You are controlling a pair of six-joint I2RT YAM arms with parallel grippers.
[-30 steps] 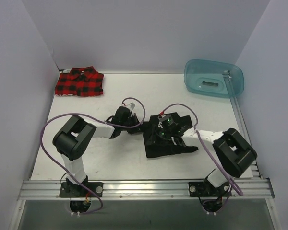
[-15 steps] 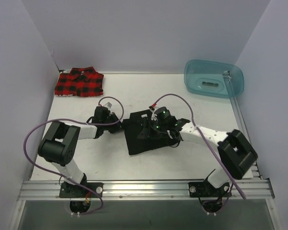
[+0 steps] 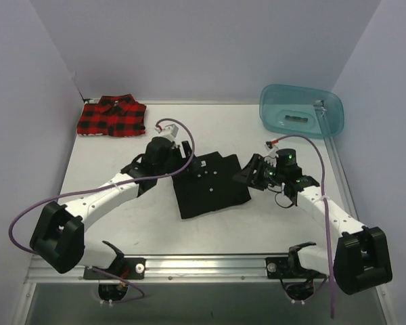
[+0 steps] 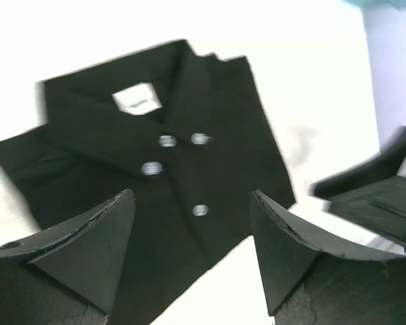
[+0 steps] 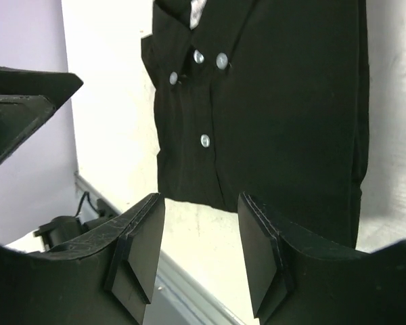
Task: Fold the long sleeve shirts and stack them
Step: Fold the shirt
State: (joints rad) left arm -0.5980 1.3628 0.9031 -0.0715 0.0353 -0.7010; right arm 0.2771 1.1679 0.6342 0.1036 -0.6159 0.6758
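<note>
In the left wrist view the black shirt [image 4: 162, 169] is smeared by blur and its near edge drops behind the fingers [image 4: 88, 250]; in the right wrist view its collar end runs off the top of the frame. From above, the left gripper [image 3: 183, 157] merges with the dark cloth at the shirt's 10 o'clock corner, so contact cannot be told. The shirt lies mid-table [image 3: 122, 223], folded into a flat, slightly skewed rectangle, white label [image 4: 137, 101] and small white buttons [image 4: 200, 210] showing, sleeves out of sight. The left gripper is spread and empty. The right gripper [image 3: 250, 175], at the shirt's 3 o'clock, is likewise parted, pinching nothing. The plaid shirt [image 3: 112, 116] lies folded at 10 o'clock, the teal tub [image 3: 301, 112] at 2 o'clock
</note>
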